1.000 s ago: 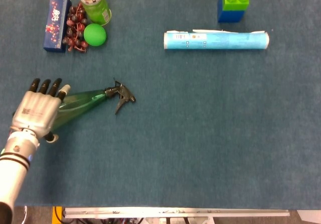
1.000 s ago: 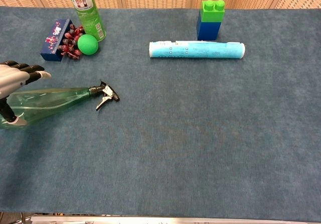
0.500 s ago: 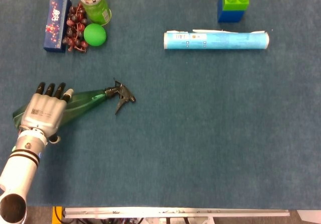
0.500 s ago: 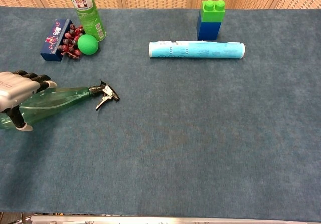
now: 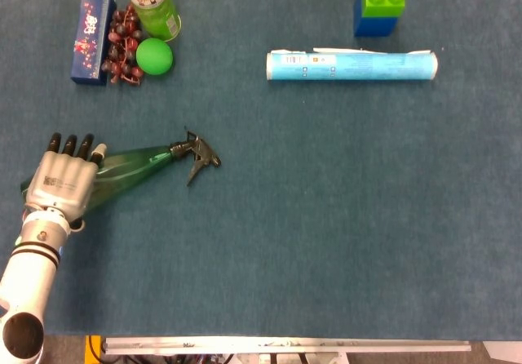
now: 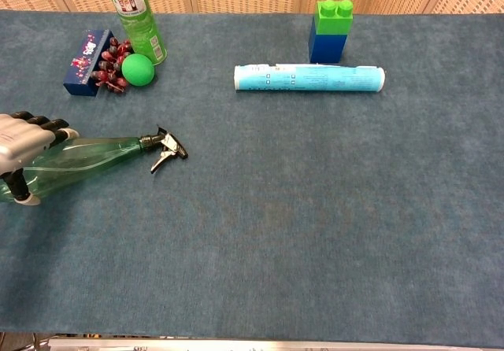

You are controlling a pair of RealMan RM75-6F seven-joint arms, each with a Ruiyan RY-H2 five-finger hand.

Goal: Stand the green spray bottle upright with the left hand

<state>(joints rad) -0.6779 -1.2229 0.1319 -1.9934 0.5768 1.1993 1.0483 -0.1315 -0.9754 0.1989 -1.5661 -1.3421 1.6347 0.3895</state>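
Green translucent plastic spray bottle: one
Green cylindrical can: one
Green ball: one
Light-blue tube: one
Blue rectangular box: one

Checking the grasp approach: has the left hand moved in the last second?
Yes. The left hand slid back along the green spray bottle toward its base, away from the black trigger head, which stayed put on the table.

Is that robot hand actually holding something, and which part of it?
The left robot hand lies over the wide base end of the lying green spray bottle; a closed hold cannot be told.
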